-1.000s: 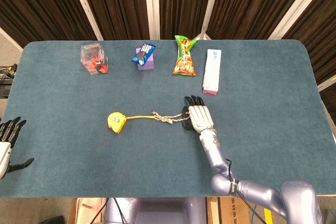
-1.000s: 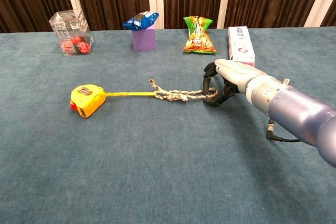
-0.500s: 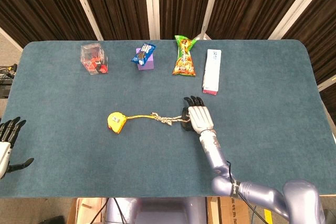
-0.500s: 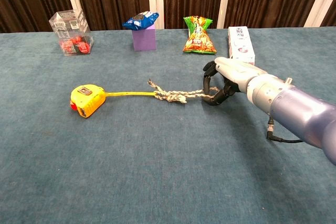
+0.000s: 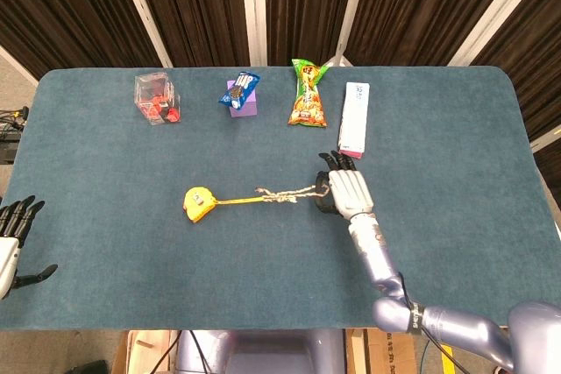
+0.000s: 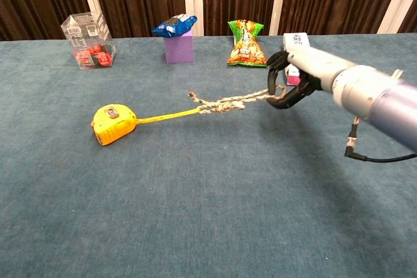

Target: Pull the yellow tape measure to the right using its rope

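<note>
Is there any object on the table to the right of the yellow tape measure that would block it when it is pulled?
Nothing visible blocks it. The tape measure has bare table to its right; the right hand holds the rope.

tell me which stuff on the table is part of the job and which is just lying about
Part of the job: yellow tape measure, its rope, right hand gripping the rope's end.

Lying about: clear box, purple block with blue packet on it, green snack bag, white carton. Left hand idle.
</note>
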Robot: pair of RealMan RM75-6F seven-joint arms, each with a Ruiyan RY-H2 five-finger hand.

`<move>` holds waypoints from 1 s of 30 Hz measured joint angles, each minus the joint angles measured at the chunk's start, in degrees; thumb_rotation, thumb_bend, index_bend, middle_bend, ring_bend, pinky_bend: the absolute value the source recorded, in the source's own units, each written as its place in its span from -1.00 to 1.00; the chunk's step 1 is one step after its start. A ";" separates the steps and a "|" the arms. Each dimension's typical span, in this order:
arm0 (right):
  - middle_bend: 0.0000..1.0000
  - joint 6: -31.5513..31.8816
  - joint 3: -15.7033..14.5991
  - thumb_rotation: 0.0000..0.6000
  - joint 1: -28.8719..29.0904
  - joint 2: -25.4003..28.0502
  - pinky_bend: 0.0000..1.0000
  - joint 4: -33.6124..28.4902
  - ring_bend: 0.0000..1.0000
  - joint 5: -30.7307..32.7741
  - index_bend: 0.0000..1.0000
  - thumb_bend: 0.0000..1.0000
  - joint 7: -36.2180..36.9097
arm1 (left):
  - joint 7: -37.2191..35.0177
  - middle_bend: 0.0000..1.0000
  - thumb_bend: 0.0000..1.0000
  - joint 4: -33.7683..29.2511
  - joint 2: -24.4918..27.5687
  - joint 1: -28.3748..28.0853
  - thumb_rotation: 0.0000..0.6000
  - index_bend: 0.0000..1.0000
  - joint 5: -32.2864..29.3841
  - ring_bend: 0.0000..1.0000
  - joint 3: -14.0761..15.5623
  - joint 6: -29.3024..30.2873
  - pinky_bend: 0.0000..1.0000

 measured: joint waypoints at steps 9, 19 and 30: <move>-0.70 2.70 -0.62 1.00 -3.62 7.28 -1.00 -6.12 -1.00 -2.16 0.26 -0.17 2.58 | 0.19 -1.00 -1.00 -0.18 0.03 0.10 1.00 -1.00 0.37 -1.00 0.14 0.28 -1.00; -0.70 4.01 -0.26 1.00 -6.90 14.44 -1.00 -10.20 -1.00 -1.51 0.26 -0.17 5.38 | 0.70 -1.00 -1.00 -0.25 -0.06 0.21 1.00 -1.00 0.99 -1.00 0.26 0.80 -1.00; -0.70 5.70 -0.48 1.00 -10.87 23.93 -1.00 -11.65 -1.00 -2.22 0.26 -0.17 7.59 | 1.86 -1.00 -1.00 -0.19 -0.42 0.55 1.00 -1.00 1.85 -1.00 0.37 1.98 -1.00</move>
